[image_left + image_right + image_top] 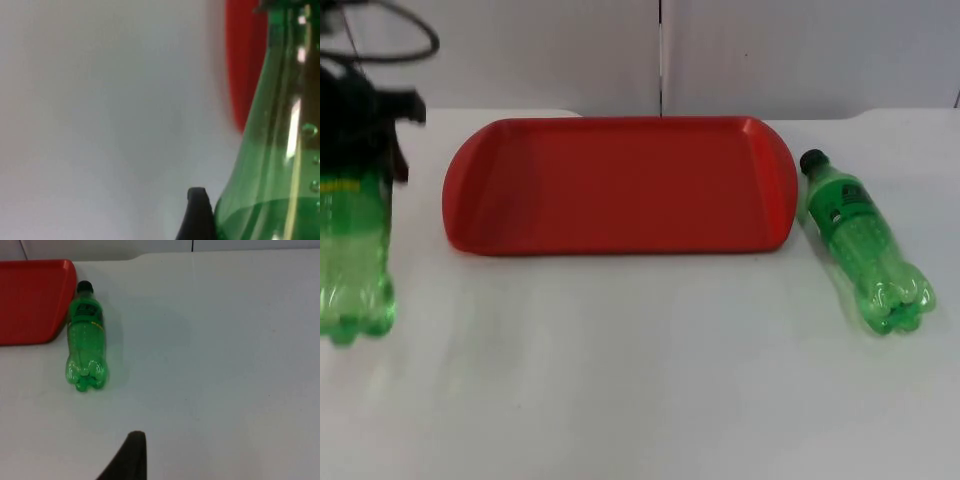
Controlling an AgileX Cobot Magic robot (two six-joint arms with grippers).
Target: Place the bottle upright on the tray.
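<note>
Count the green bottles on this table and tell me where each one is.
2. One green bottle hangs in the left gripper, left of the red tray. The other bottle lies on the table beside the tray's right end. None is on the tray.

My left gripper (355, 140) is closed around a green bottle (355, 250), which lies crosswise between my fingers.
</note>
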